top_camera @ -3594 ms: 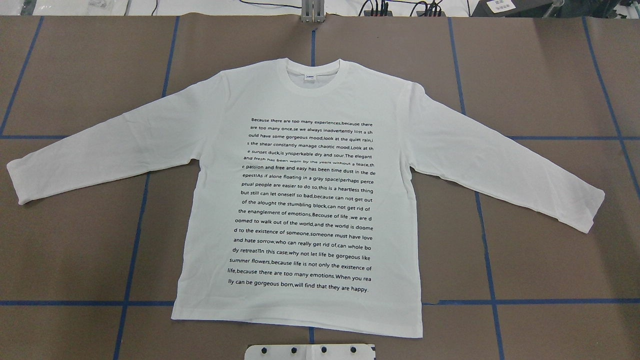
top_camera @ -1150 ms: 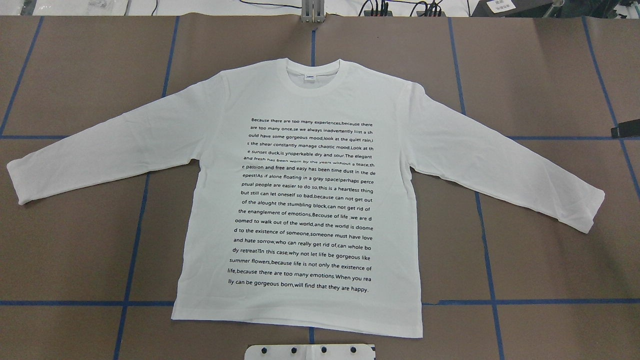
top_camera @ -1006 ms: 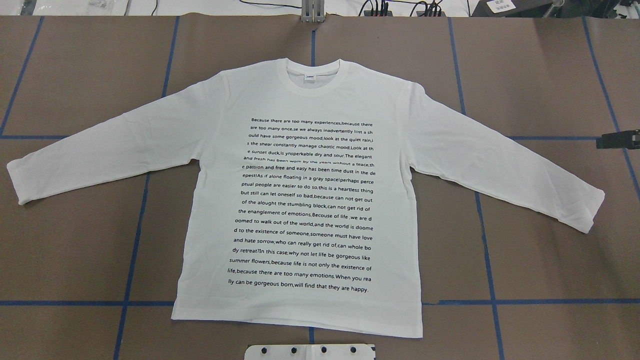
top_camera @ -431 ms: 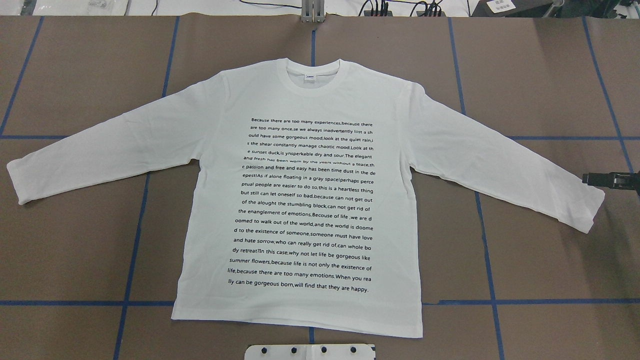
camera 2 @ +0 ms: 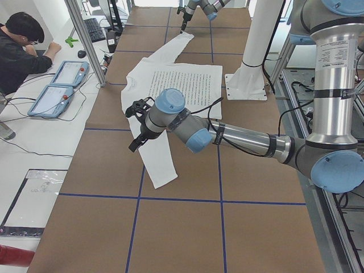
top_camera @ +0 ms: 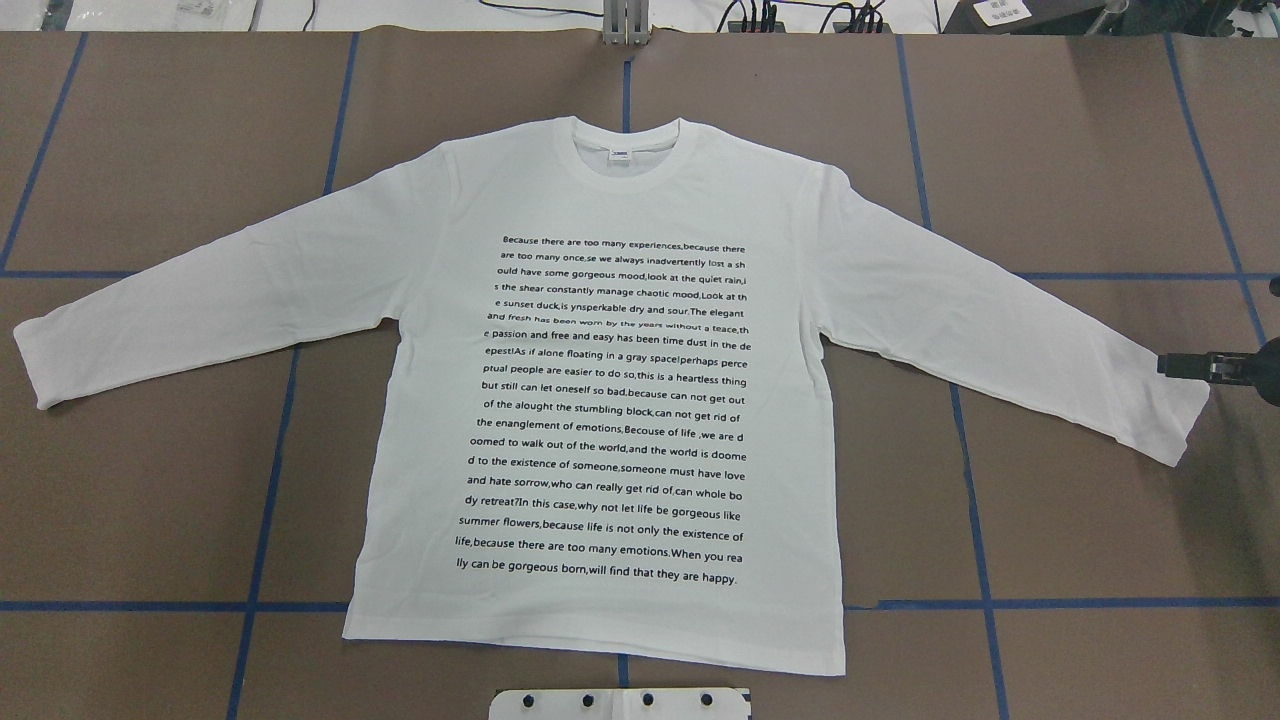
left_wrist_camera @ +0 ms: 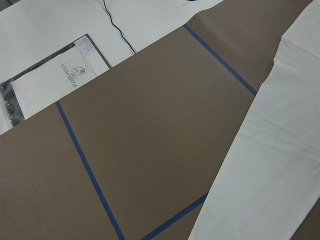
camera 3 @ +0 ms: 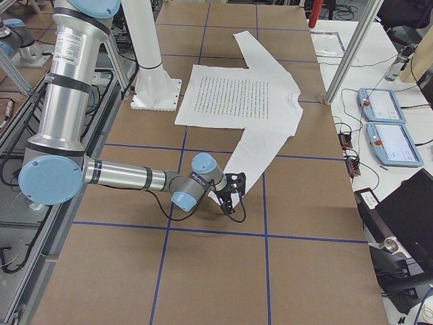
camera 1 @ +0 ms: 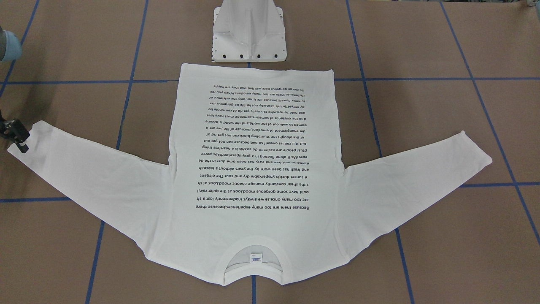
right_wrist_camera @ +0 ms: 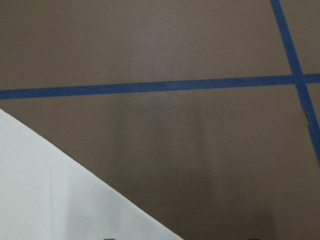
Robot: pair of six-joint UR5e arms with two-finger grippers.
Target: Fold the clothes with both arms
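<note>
My left arm [camera 2: 244,138] and right arm [camera 3: 128,176] are silver tubes with grey joints and light-blue caps. Black cable loops along each forearm. Small printed text rings the upright tubes. The left gripper [camera 2: 136,142] and right gripper [top_camera: 1168,364] are black.

The right gripper [top_camera: 1172,365] pokes in at the right edge of the overhead view, cut off there, and its jaws are too small to judge (likewise at the left edge of the front-facing view). The left gripper [camera 2: 135,142] shows only in the left side view, its jaws wide open. The shirt [top_camera: 600,400] has an unreadable neck label [top_camera: 620,155]. The bottom edge crops the pedestal base [top_camera: 620,704].
</note>
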